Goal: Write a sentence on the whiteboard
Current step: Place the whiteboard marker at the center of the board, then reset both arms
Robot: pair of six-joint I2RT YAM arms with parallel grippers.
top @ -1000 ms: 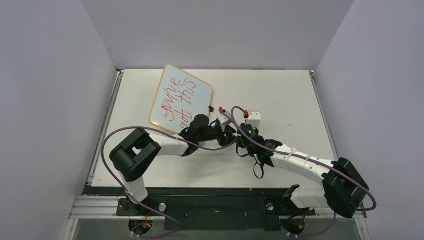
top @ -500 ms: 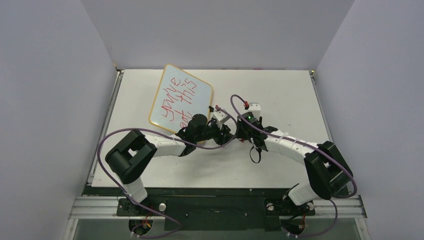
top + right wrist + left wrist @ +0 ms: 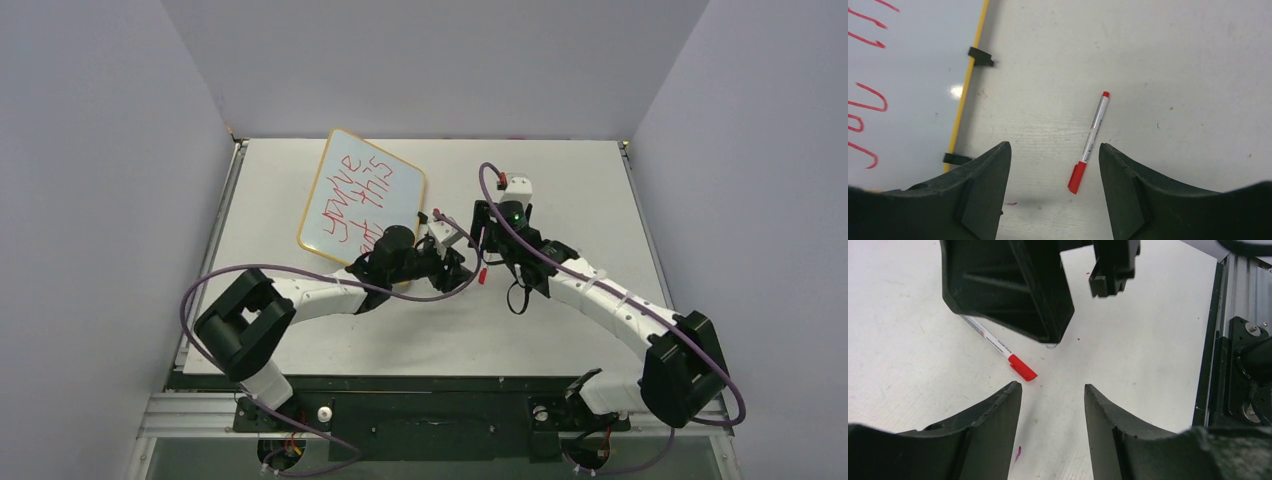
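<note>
White tabletop [image 3: 570, 180] carries the whiteboard [image 3: 395, 175] at far left, with the sentence [image 3: 355, 200] "you've got this" in red on it. My left gripper [image 3: 1050, 405] gapes empty just short of the capped marker [image 3: 1090, 142]. My right gripper [image 3: 1054, 170] hangs above it, spread and empty. I judge withdrawal comes next: lift straight up, nudging nothing and keeping off the ink.

Red sentence [image 3: 358, 198], white yellow-framed whiteboard [image 3: 923, 60], red-capped white marker [image 3: 1090, 140], perhaps dark print.
</note>
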